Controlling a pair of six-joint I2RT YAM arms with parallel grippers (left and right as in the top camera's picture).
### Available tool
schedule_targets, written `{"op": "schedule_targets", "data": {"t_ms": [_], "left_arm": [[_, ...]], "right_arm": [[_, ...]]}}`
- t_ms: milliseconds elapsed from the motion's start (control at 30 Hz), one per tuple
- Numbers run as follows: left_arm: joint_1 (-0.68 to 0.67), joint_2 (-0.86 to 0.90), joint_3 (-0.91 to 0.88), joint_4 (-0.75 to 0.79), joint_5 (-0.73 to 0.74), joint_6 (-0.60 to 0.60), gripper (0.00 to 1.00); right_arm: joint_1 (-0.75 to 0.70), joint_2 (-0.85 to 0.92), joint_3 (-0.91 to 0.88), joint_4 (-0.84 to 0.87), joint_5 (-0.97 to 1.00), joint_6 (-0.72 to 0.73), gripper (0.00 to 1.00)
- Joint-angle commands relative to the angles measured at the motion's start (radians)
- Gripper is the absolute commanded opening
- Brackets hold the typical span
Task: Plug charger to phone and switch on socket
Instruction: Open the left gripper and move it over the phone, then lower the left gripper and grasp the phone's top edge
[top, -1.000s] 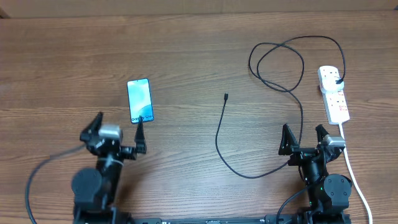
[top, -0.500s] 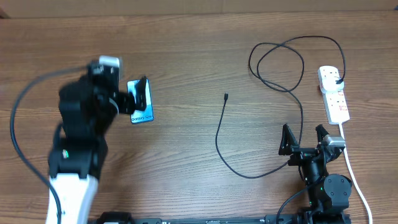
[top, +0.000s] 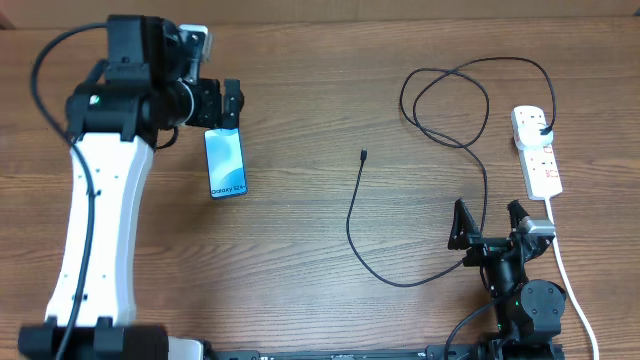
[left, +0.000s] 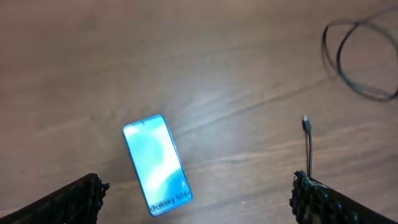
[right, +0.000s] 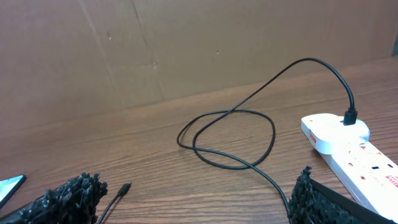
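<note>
The phone (top: 226, 163) lies flat on the table at the left, its light-blue screen up; it also shows in the left wrist view (left: 156, 163). My left gripper (top: 222, 103) hovers open and empty just beyond the phone's far end; its fingertips (left: 198, 198) frame the phone. The black charger cable (top: 352, 222) loops across the right half, its connector tip (top: 364, 155) free on the wood, its plug end (top: 545, 132) in the white socket strip (top: 537, 152). My right gripper (top: 490, 226) rests open and empty at the front right, the cable (right: 230, 134) ahead of it.
The strip's thick white cord (top: 570, 285) runs toward the front edge at the right. A brown cardboard wall (right: 186, 43) stands behind the table. Bare wood lies between the phone and the connector tip.
My left arm rose from its rest at the front left and swung back over the phone to its far end. The phone, cable and right arm have not moved.
</note>
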Motion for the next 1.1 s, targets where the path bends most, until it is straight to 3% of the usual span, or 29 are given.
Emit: {"op": "schedule_targets", "data": {"t_ms": [0,100,433,1067], "left_arm": [[0.004,0.072,0.026,-0.017,0.037,-0.006,1.00],[0.004,0.137,0.026,-0.022,0.010,-0.035,0.99],[0.004,0.318,0.026,-0.022,-0.126,-0.305,1.00],[0.015,0.548,0.026,-0.050,-0.247,-0.237,0.99]], "right_arm": [[0.006,-0.010,-0.005,0.006,-0.001,0.002,0.99],[0.006,-0.010,-0.005,0.006,-0.001,0.002,1.00],[0.006,-0.010,-0.005,0.006,-0.001,0.002,1.00],[0.006,-0.010,-0.005,0.006,-0.001,0.002,1.00]]}}
